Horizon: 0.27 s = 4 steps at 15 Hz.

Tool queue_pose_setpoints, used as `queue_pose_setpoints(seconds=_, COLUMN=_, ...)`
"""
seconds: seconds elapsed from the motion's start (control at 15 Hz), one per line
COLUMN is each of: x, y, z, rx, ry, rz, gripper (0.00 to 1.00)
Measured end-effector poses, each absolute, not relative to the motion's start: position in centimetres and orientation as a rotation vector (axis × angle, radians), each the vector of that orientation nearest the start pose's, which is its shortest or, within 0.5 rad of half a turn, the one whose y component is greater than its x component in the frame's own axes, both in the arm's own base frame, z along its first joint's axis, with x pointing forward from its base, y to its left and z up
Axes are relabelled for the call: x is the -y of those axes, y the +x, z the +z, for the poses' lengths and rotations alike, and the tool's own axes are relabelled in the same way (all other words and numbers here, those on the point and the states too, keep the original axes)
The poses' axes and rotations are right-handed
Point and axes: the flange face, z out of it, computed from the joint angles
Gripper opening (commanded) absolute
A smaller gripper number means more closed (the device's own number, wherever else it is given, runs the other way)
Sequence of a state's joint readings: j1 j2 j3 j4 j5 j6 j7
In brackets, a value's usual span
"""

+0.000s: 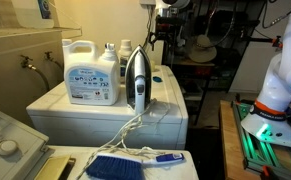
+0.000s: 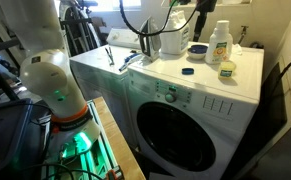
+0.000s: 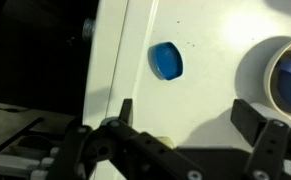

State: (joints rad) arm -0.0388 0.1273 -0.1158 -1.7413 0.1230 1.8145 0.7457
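My gripper [image 3: 185, 118] is open and empty, hovering over the white top of a washing machine [image 3: 210, 40]. A small blue cap [image 3: 167, 61] lies on that top just ahead of my left finger, close to the machine's edge. A round white container [image 3: 288, 72] shows at the right edge of the wrist view. In both exterior views the gripper [image 2: 199, 16] [image 1: 164, 28] hangs above the far part of the machine. The blue cap [image 2: 188, 71] lies below it, next to a small yellow jar [image 2: 226, 69].
A large white detergent jug [image 1: 92, 72], an upright iron [image 1: 137, 80] with a white cord, and more bottles [image 2: 219, 42] stand on the machine. A blue brush [image 1: 115, 166] lies on another machine in front. The robot base [image 2: 47, 75] stands beside the washer door [image 2: 180, 125].
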Motion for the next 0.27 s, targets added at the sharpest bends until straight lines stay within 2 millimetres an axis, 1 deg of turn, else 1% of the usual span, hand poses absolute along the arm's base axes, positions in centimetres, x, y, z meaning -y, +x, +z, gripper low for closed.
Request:
queue_pose_setpoints(seconds=0.13, x=8.3, y=58.1, z=51.2, rx=-1.375, ry=-2.706, rz=0.070, gripper=1.00)
queue_pose_setpoints(seconds=0.27, x=8.4, y=57.5, z=51.9, rx=-1.377, ry=-2.699, rz=0.056, gripper=1.00)
